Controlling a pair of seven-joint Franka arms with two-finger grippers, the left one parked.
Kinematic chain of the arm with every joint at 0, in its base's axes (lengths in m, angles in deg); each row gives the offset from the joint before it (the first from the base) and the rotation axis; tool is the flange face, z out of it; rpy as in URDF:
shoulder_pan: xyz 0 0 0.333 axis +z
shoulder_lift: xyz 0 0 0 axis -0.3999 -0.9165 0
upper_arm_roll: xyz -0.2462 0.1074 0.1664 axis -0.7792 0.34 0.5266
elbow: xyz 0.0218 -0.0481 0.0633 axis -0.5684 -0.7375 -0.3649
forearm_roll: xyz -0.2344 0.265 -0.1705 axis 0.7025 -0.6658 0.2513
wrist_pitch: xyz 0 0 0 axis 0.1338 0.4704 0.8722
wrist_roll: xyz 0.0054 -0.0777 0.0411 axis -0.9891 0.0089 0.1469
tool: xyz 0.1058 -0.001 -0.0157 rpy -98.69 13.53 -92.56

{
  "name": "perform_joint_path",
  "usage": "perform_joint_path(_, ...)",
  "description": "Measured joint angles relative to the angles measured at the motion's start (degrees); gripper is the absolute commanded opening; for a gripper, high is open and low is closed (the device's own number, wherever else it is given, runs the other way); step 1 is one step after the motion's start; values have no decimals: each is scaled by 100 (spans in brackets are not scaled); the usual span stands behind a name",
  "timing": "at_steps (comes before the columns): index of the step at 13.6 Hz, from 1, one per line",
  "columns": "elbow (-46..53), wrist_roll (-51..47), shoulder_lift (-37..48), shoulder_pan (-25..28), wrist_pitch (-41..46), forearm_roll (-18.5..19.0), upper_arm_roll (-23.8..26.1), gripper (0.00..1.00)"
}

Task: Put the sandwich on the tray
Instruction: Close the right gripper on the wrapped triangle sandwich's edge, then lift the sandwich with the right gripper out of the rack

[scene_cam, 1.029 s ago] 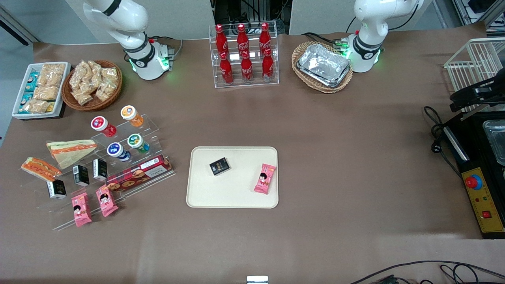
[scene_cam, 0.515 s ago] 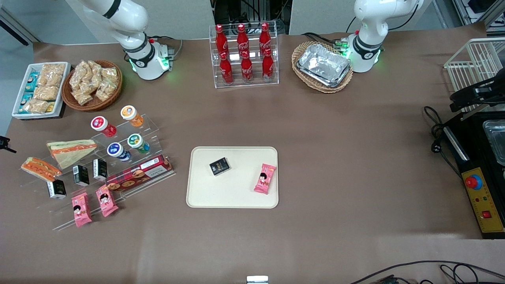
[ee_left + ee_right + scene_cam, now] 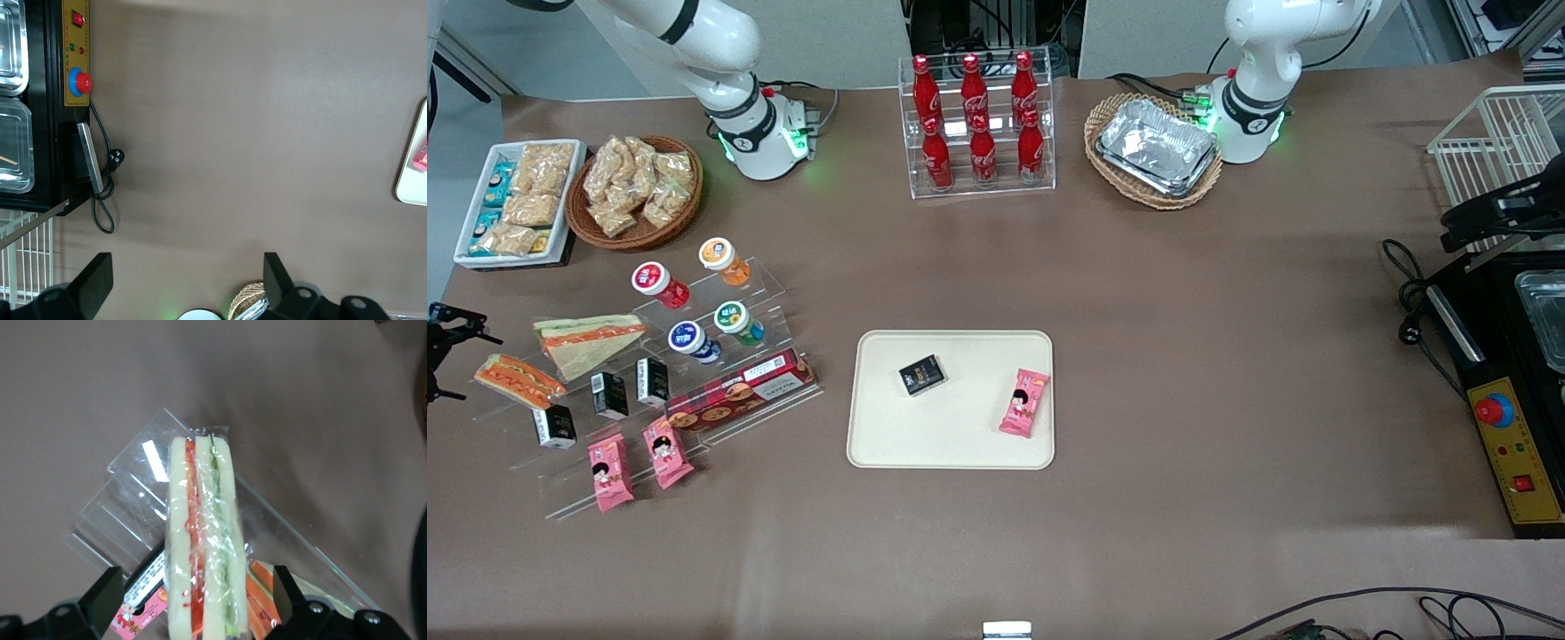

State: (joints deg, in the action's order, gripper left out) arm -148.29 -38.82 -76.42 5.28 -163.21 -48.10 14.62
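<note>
The gripper (image 3: pixel 443 342) hangs at the working arm's end of the table (image 3: pixel 1156 293), just beside the clear stepped display rack (image 3: pixel 649 373), and nothing is in it. In the wrist view its two fingers (image 3: pixel 103 593) stand spread wide, one to each side of the sandwich (image 3: pixel 203 547), with open air between them and the wrap.

The sandwich (image 3: pixel 516 380) sits on the rack's outer end, the orange-red filling edge showing. It is the small wedge here, not the broader pale sandwich (image 3: pixel 587 342) just beside it and a little farther from the front camera. The tray (image 3: pixel 951 444) lies well apart toward the table's middle, already carrying a small black box (image 3: pixel 921 374) and a pink snack pack (image 3: pixel 1024 402).

This looks like the approach before the grasp. To do it well, keep the fingers straddling the two bread faces so they squeeze across the wedge's thickness. Come straight down, because the rack's clear steps sit right under it and a skewed descent could knock a fingertip on the acrylic. Close gently: soft bread and slippery film will likely squash or slide under a hard pinch. On the tray, the bare stretch near its front rim looks the safest landing spot.
</note>
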Motion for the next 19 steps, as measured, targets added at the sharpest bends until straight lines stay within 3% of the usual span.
perform_joint_path(1,-49,0,1,-26,-53,-18,0,97)
perform_joint_path(2,-111,0,0,-42,-143,-24,0,86)
perform_joint_path(4,-267,-10,-1,-48,-375,-131,2,46)
perform_joint_path(9,-625,-14,-1,-28,-959,-346,34,17)
perform_joint_path(14,-631,105,82,4,-1056,-346,56,5)
perform_joint_path(19,-454,1342,926,25,-566,-346,225,0)
